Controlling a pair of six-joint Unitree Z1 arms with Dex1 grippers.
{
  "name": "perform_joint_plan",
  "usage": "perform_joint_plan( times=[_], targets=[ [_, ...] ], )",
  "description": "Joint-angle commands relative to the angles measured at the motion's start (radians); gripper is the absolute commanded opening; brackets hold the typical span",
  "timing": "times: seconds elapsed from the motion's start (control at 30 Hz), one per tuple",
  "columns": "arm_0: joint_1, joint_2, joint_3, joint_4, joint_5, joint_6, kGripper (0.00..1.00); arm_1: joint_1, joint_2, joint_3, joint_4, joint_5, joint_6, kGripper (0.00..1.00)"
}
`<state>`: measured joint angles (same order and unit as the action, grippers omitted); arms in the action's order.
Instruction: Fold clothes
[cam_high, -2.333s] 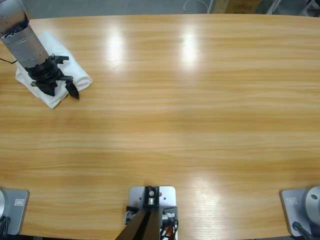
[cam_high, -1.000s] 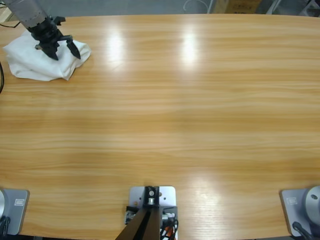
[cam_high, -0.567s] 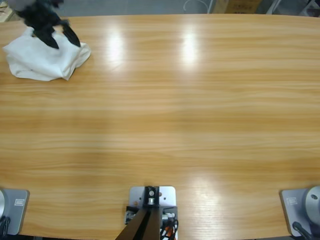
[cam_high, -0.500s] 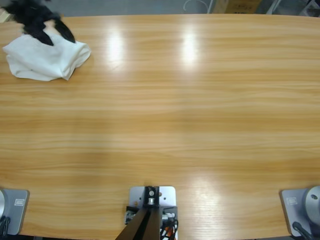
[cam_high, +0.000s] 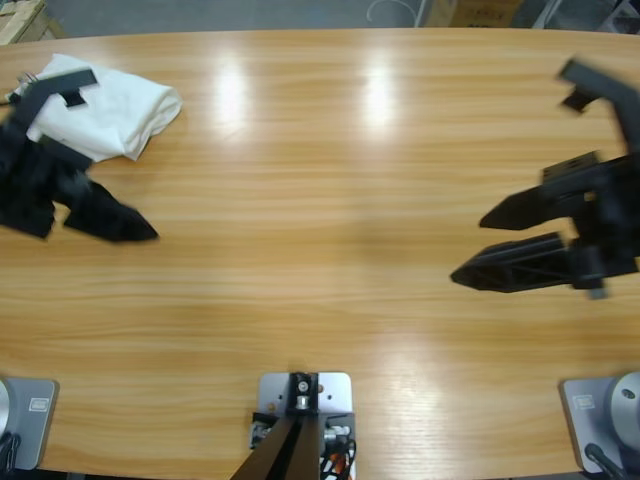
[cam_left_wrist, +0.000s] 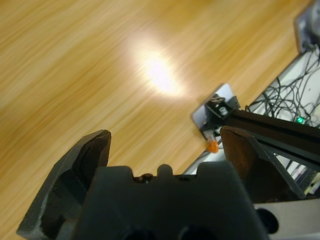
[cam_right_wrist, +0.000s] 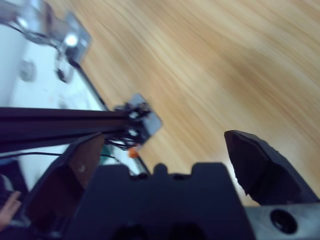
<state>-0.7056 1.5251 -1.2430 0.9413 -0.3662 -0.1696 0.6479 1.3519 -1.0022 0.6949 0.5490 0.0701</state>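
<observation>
The clothes (cam_high: 112, 108), a white shirt folded into a bundle, lie at the far left corner of the wooden table (cam_high: 320, 150). My left gripper (cam_high: 111, 224) hovers just in front of the bundle, blurred, with its jaws spread wide and nothing in them. In the left wrist view the left gripper (cam_left_wrist: 165, 145) frames bare wood, the table edge and part of the metal stand. My right gripper (cam_high: 468, 250) comes in from the right edge, pointing left, open and empty. The right wrist view shows the right gripper (cam_right_wrist: 167, 150) over bare table as well. Neither wrist view shows the shirt.
The near table edge and a tangle of cables (cam_left_wrist: 292, 100) beyond it appear in the left wrist view. A wooden crate (cam_high: 20, 15) stands off the far left corner. Bare wood stretches between the two grippers.
The arm over the shirt rose and moved in front of it. Both grippers now appear high and open over the table, one at each side. The shirt has stayed put for the last second.
</observation>
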Motion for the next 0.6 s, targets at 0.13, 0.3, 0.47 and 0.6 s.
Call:
perform_joint_plan(
  times=[0.13, 0.3, 0.47, 0.6],
  targets=[
    [-0.12, 0.033, 0.053, -0.061, 0.125, -0.003, 0.858, 0.057, 0.166, 0.052, -0.071, -0.063, -0.121, 0.977],
    [-0.123, 0.047, 0.123, -0.104, 0.139, -0.001, 0.858, 0.073, 0.177, 0.072, -0.098, -0.061, -0.125, 0.977],
    [-0.124, 0.045, 0.134, -0.11, 0.139, 0.009, 0.858, 0.073, 0.16, 0.086, -0.11, -0.062, -0.125, 0.977],
    [-0.123, 0.055, 0.135, -0.111, 0.145, 0.009, 0.858, 0.073, 0.162, 0.09, -0.115, -0.061, -0.125, 0.977]
  ],
)
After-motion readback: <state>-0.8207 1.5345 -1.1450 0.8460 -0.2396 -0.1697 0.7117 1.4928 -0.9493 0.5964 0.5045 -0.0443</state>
